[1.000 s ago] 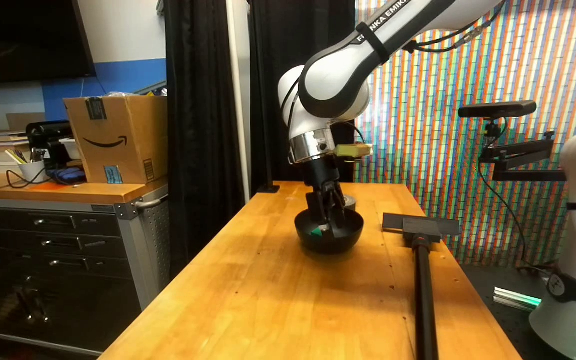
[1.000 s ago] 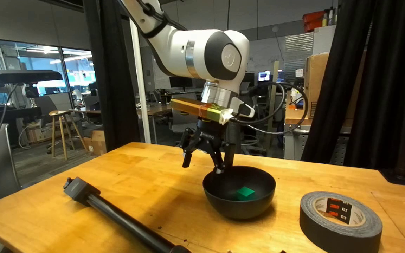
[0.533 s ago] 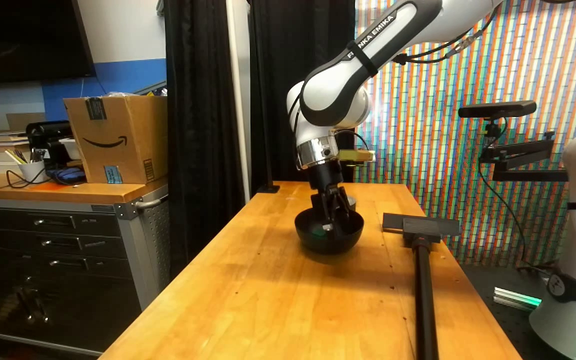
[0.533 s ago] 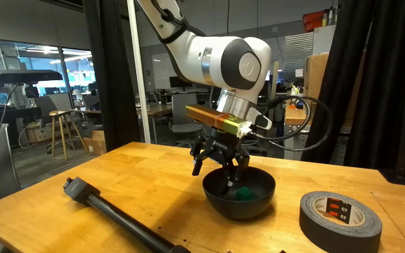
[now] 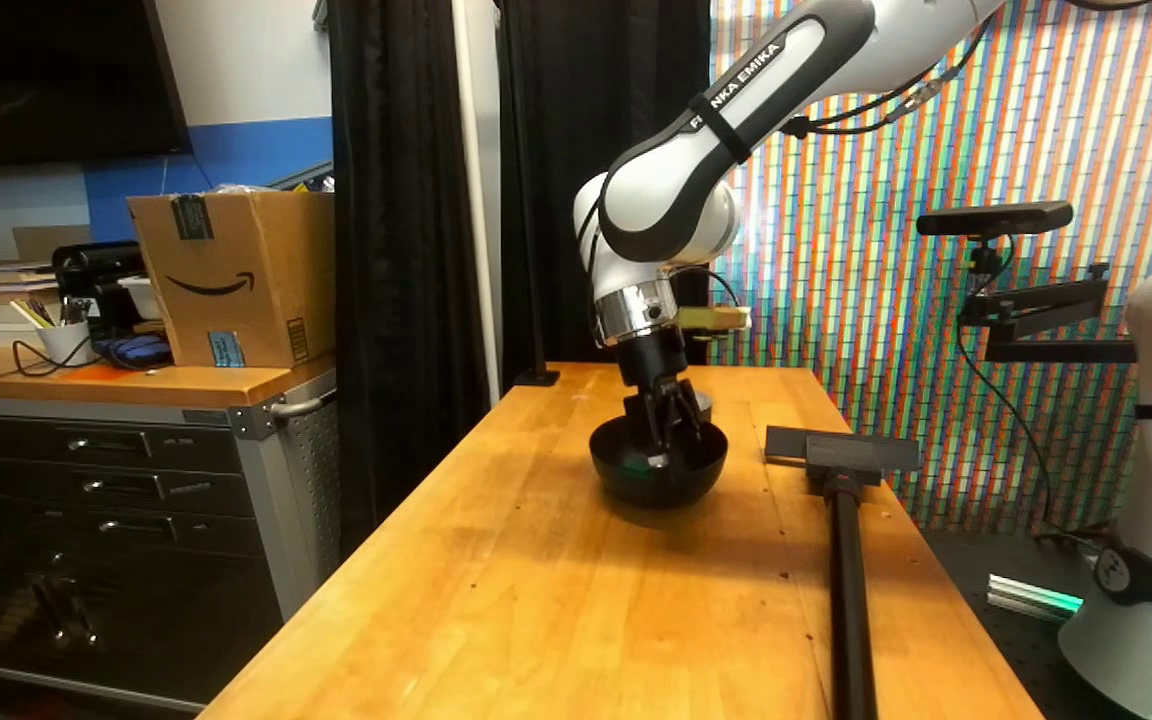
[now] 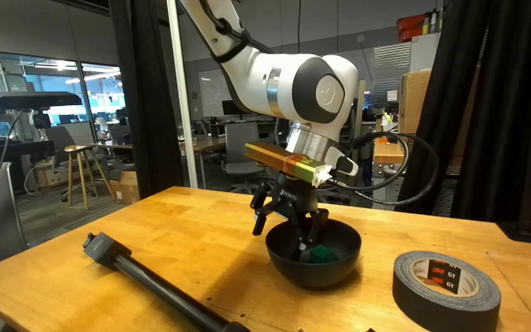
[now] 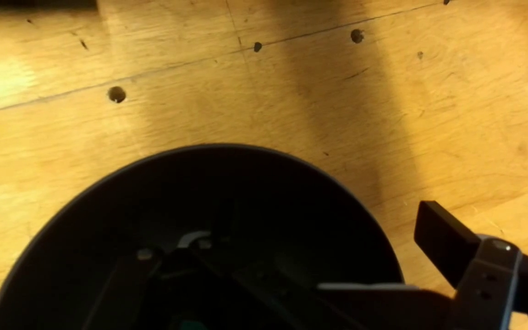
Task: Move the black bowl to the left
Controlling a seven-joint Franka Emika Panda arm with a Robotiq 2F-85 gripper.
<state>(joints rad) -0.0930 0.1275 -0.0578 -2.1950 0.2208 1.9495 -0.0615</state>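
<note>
**Rim Hold on a Black Bowl near the Tape Roll**

The black bowl [image 6: 314, 274] stands upright on the wooden table [image 6: 191, 221], near the tape roll [image 6: 445, 308] and apart from it. A green block [image 6: 322, 254] lies in the bowl. The gripper [image 6: 281, 236] straddles the rim on the side facing away from the tape roll, its jaws well parted: one finger [image 6: 259, 224] hangs outside the wall, while its counterpart reaches into the hollow. Nothing is pinched between them; in the wrist view, the outer finger appears clear of the rim.

Judging by the thin lip, the bowl is probably light and stiff, perhaps plastic, and not easily broken, though the material cannot be told. The smooth, curved wall may slip and offer flat pads little contact. The rim portion farthest from the tape roll suits the hold, with the tips lowered well past the lip. Such a one-sided grip may let the edge toward the tape roll sag and the block slide; a low, gentle lift seems advisable.
</note>
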